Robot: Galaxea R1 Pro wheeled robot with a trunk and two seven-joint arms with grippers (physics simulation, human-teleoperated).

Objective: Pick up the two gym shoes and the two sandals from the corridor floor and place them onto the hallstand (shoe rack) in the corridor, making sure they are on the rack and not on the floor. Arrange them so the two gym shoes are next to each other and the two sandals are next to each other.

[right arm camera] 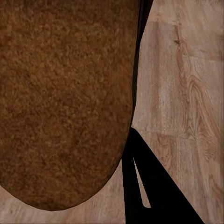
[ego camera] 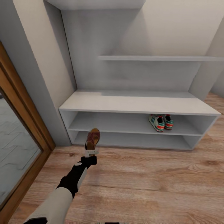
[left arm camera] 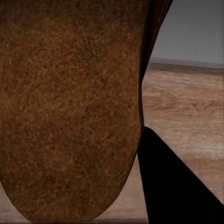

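Between left jaws, apparently clamped, sandal point(ego camera: 92, 139)

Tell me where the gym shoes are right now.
In the head view, the gym shoes sit side by side on the hallstand's middle shelf, toward its right end, well right of the sandal in the left gripper.

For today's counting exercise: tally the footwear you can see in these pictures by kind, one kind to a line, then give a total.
Gym shoes: 2, side by side on the hallstand's middle tier.
Sandals: 2, one held in the left gripper (sandal), one close before the right wrist camera (sandal).
Total: 4
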